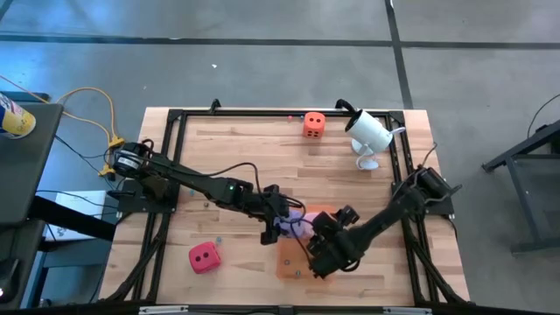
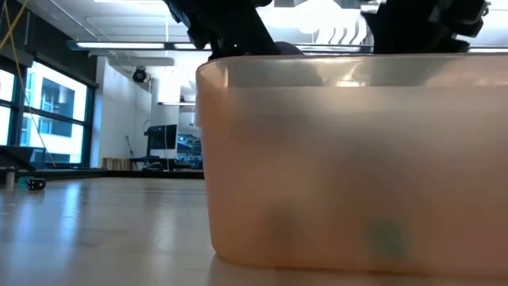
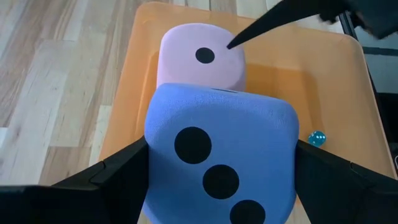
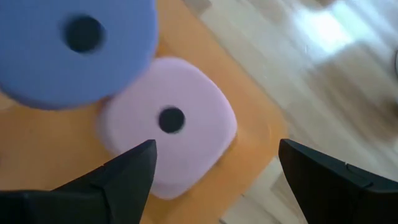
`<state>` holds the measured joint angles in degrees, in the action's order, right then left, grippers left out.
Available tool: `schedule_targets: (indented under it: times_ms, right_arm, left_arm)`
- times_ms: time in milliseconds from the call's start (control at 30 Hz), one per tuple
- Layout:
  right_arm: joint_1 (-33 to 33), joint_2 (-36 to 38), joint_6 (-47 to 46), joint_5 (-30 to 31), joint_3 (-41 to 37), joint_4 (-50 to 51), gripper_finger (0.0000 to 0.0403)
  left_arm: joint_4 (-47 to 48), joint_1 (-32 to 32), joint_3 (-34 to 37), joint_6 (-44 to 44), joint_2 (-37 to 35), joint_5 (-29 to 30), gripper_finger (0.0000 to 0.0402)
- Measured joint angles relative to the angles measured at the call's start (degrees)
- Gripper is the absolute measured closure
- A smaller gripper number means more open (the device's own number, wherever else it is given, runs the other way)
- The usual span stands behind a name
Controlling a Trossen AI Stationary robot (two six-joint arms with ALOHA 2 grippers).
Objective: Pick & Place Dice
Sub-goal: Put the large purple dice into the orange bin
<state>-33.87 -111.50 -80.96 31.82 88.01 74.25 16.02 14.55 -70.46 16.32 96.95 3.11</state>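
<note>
Over the translucent orange bin [image 1: 289, 267] near the table's [image 1: 227, 149] front edge, both arms meet. The left gripper [image 3: 217, 171] has its fingers spread wide around the purple die [image 3: 221, 165], pressed against its 2 sides, holding it above the bin with a 3-pip face showing. Just beyond it the pink die [image 3: 202, 59] sits in the bin, 1 pip up. The right gripper [image 4: 214, 165] hangs above that pink die with its fingers wide apart, holding nothing. The red die [image 1: 204, 257] lies on the wood left of the bin; the orange die [image 1: 314, 124] sits near the far edge, beside the white mugs [image 1: 368, 131].
</note>
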Motion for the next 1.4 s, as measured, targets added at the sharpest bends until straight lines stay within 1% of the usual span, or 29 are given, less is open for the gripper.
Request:
schedule_targets:
  times_ms: [33,167,333,467,600,833,933,1033,1267,1400]
  right_arm:
    - [0.52,-0.35,0.0,-1.69,0.0,0.44,0.0076]
    - [1.35,-1.84,-0.69,-5.36,0.33,3.3,0.0076]
    - [1.31,-2.74,-1.18,-7.36,0.3,4.41,0.0076]
    - [0.59,-2.44,-4.52,-8.96,0.09,7.26,0.0076]
    - [-0.41,-2.6,-6.23,-9.34,0.04,8.38,0.0076]
    - [-0.59,-3.06,-6.32,-10.55,-0.22,8.25,0.0076]
    - [-0.63,-2.87,-6.32,-10.37,-0.22,8.13,0.0076]
    - [-0.63,-2.89,-6.32,-10.1,-0.22,8.1,0.0076]
    - [-0.63,-2.87,-6.3,-9.68,-0.2,8.11,0.0076]
    - [-0.67,-2.87,-8.12,-7.49,-0.15,9.84,0.0076]
  left_arm:
    - [0.05,0.0,0.0,0.0,0.0,-0.02,0.0081]
    - [0.28,0.0,-0.02,-0.04,0.0,-0.15,0.0081]
    - [0.55,0.0,-0.02,-0.44,0.0,-0.22,0.0081]
    - [0.96,0.0,-0.02,-0.42,0.0,-0.22,0.0081]
    - [0.93,-0.2,-0.02,-0.42,0.0,-0.04,0.0081]
    - [0.34,-1.01,-0.02,0.06,1.1,0.28,0.008]
    - [0.38,-0.98,-0.02,0.99,1.17,2.27,0.0073]
    - [0.31,-1.01,0.0,1.05,1.2,2.71,0.006]
    - [0.34,-1.05,0.02,0.9,1.09,1.19,0.0048]
    - [0.38,-1.2,0.04,0.92,1.09,1.08,0.0048]
